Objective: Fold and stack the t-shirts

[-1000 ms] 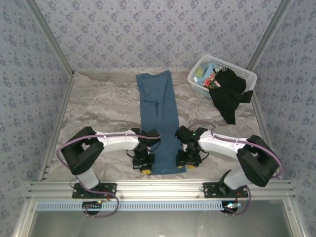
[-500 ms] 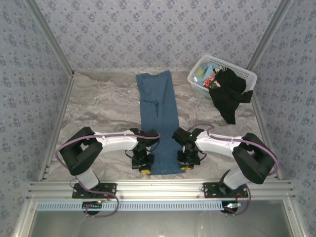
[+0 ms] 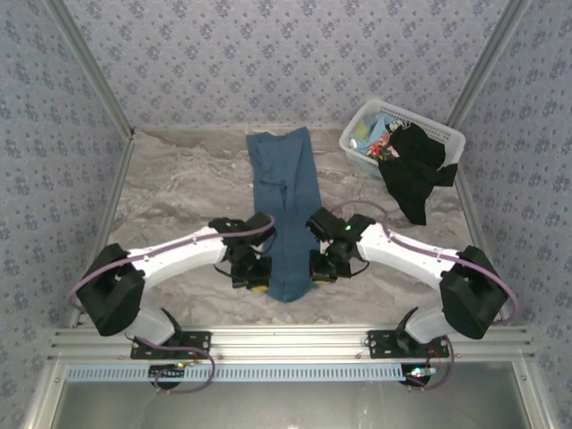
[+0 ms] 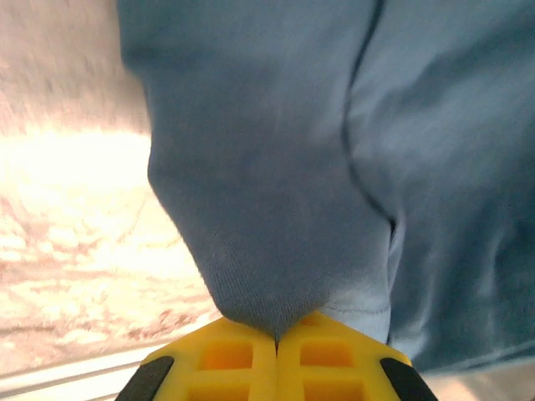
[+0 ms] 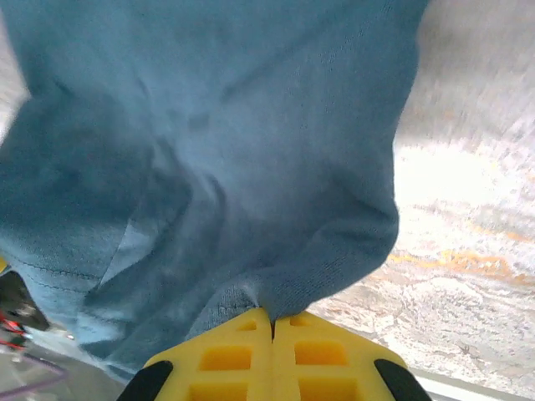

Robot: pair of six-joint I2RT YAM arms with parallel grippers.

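Lying as a long, narrow strip, the dusty medium-blue t-shirt (image 3: 286, 201) has been folded lengthwise, with a seam and a soft crease running down its middle. Its cloth is plain and matte. The far end sits flat, about level with the white lattice basket (image 3: 450, 136) and on the left arm's side of it. The near end is bunched and narrowed, well nearer the arm bases than the basket is.

The left gripper (image 3: 257, 284) is clamped on the near corner of the blue shirt farther from the basket. In the left wrist view its yellow pads (image 4: 242, 355) meet with a pinch of hem rising out of them, and the shirt (image 4: 276, 159) drapes away from the left gripper (image 4: 277, 341). The right gripper (image 3: 317, 273) is pressed closed on the near corner closer to the basket. In the right wrist view the cloth (image 5: 209, 142) gathers into folds just above the tips of the right gripper (image 5: 272, 322).

A black t-shirt (image 3: 413, 174) hangs over the basket's near rim and spills onto the table beside it. Light blue and multicoloured cloth (image 3: 375, 134) is heaped inside the basket.

The table (image 3: 179, 188) has a grey-beige marbled top. Walls (image 3: 268, 63) papered in a pale blue floral pattern rise behind and beside the basket. An aluminium rail (image 3: 286, 340) carrying the arm bases crosses the edge farthest from it.
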